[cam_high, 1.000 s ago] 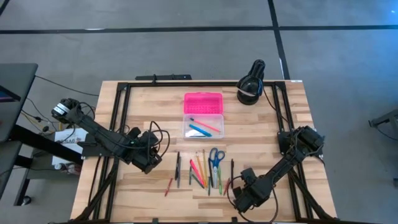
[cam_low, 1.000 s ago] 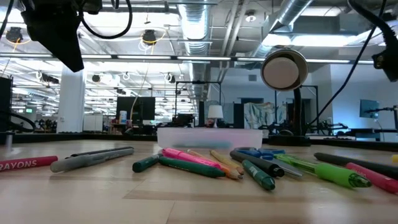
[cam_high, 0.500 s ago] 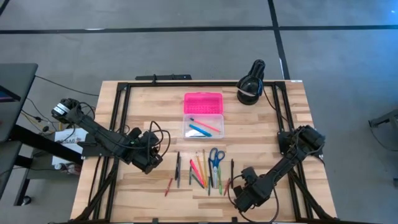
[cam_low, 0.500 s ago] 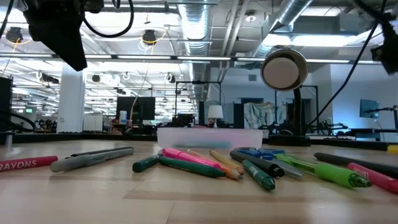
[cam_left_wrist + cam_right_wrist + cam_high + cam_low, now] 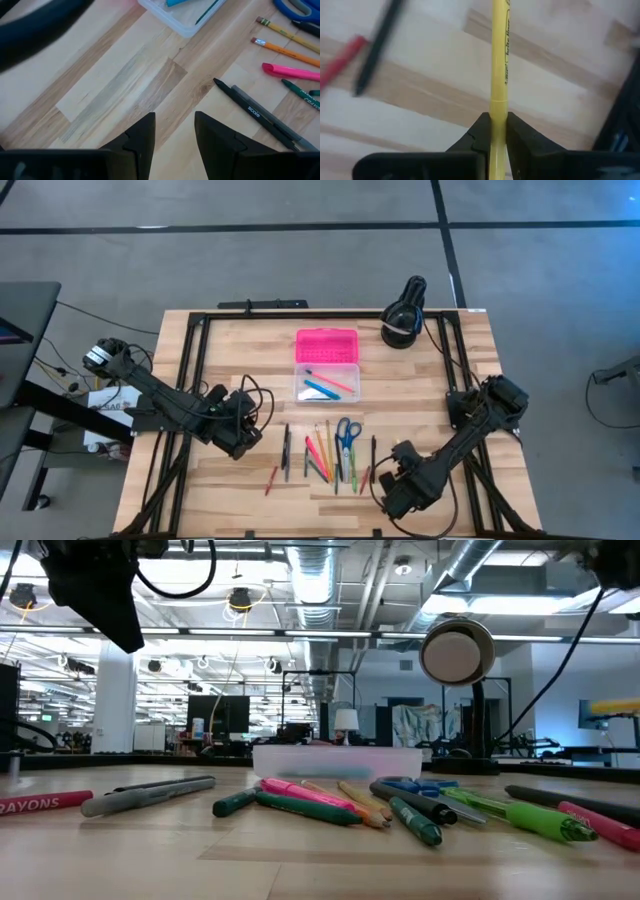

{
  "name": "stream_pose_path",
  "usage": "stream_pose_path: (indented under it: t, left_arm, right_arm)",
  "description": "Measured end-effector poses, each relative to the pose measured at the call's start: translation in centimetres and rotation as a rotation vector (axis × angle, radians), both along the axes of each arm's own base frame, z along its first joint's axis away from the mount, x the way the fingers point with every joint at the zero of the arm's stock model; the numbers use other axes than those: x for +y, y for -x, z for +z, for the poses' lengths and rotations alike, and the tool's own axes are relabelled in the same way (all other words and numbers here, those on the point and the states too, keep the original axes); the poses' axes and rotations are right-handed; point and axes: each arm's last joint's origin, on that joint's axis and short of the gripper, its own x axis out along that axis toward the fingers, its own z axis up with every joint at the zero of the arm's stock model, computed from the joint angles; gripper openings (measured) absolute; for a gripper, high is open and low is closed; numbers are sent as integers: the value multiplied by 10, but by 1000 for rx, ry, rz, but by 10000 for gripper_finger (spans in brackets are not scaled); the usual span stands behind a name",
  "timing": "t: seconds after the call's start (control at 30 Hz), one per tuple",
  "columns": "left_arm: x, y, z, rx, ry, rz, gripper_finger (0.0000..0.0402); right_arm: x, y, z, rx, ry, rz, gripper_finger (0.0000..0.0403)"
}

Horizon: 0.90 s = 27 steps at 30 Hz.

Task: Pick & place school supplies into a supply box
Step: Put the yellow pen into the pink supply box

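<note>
A: High view, status. Right hand (image 5: pixel 385 492) sits at the near right of the desk (image 5: pixel 430 380), just right of the loose row of supplies.

B: Right wrist view agrees. Its fingers (image 5: pixel 479 131) are clenched on a yellow pen (image 5: pixel 499 65), which runs straight out between them, above the wood. A black pen (image 5: pixel 377 47) and a red one (image 5: pixel 340 62) lie on the desk beyond it.

A: Left hand (image 5: pixel 243 438)?

B: Near left of the desk, just left of the row. In the left wrist view the fingers (image 5: pixel 142 137) stand apart with bare wood between them; nothing held.

A: Box (image 5: pixel 326 364)?

B: Centre of the desk, far side of the row. Pink lid flipped open on the far side, clear base nearer, with a blue and a red item already inside.

A: Remaining supplies?

B: Scissors (image 5: pixel 346 434) with blue handles lie at the right of the row, among pencils and markers. One red crayon (image 5: pixel 271 478) lies at the left end, apart. In the low view a green marker (image 5: pixel 525 817) and a pink one (image 5: pixel 305 792) lie flat.

A: Other items?

B: Black round lamp (image 5: pixel 404 315) at the far right corner.
</note>
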Motion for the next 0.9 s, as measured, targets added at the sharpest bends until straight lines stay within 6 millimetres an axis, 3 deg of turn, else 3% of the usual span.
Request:
stream_pose_path:
  t: [0.23, 0.57, 0.9]
  left_arm:
    - [0, 0, 0, -6, -8, 1, 132]
    - [-3, -1, 0, -18, 34, 9, 132]
    - [-13, 5, 0, -56, 66, 32, 132]
  right_arm:
    - [-25, -11, 25, -10, 123, 152, 22]
    - [-75, -56, 45, -1, 239, 518, 17]
    - [-140, -105, 52, -17, 300, 806, 16]
